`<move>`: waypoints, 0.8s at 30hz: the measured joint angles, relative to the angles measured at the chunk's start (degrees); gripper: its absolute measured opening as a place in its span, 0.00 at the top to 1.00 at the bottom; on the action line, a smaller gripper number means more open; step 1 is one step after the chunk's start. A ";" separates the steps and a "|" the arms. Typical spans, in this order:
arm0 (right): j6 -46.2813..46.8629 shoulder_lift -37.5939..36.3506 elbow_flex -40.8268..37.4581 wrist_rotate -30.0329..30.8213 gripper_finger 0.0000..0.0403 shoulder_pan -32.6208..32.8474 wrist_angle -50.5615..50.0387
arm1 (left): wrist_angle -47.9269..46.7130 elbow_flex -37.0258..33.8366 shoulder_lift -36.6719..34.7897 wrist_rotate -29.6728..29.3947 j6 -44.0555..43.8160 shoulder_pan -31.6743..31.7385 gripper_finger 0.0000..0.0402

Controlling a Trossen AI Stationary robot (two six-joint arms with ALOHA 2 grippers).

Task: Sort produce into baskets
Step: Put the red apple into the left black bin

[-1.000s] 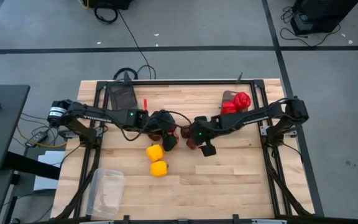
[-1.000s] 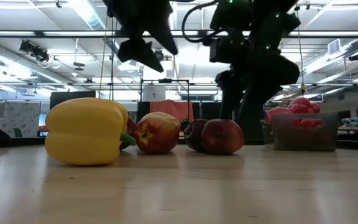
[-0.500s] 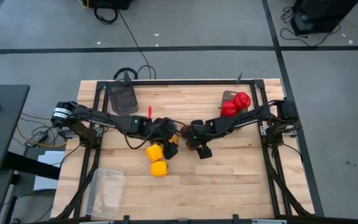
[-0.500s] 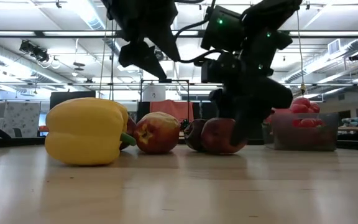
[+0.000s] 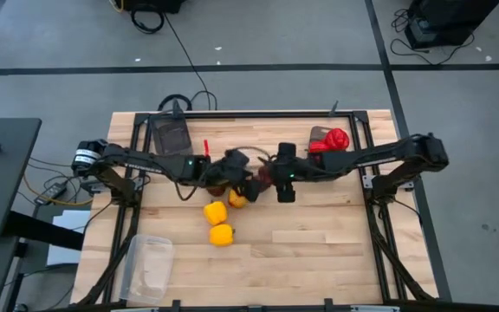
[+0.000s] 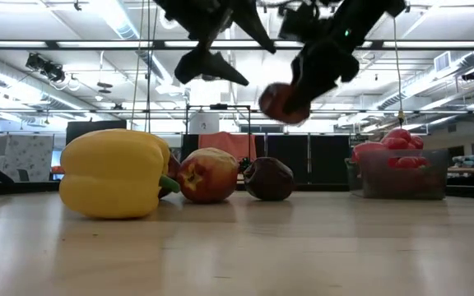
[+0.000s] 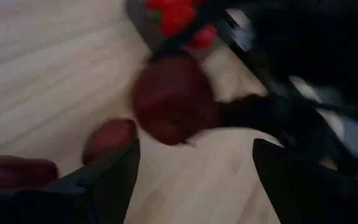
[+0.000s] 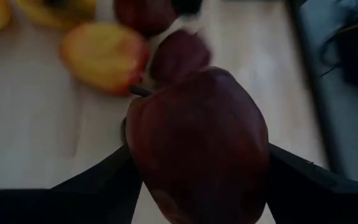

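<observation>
Up off the table has come a dark red apple [image 8: 197, 146], which sat by the others a second ago. Going left to right: the left gripper [image 5: 236, 165] hangs open and empty over the dark red fruit. The right gripper [image 5: 277, 180] squeezes the dark red apple, high in the air. The basket of red peppers [image 6: 397, 177] lies off to its right, so the right arm is nearer.

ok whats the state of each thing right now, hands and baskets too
right hand: shut on maroon apple, held above the table
left hand: open, empty
yellow peppers: loose on the table
far right basket: holds red peppers
clear basket: looks empty
</observation>
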 joint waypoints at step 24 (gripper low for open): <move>-4.79 -6.25 0.00 1.66 0.26 -0.03 4.98 | 14.62 0.07 3.15 14.22 0.22 10.00 0.25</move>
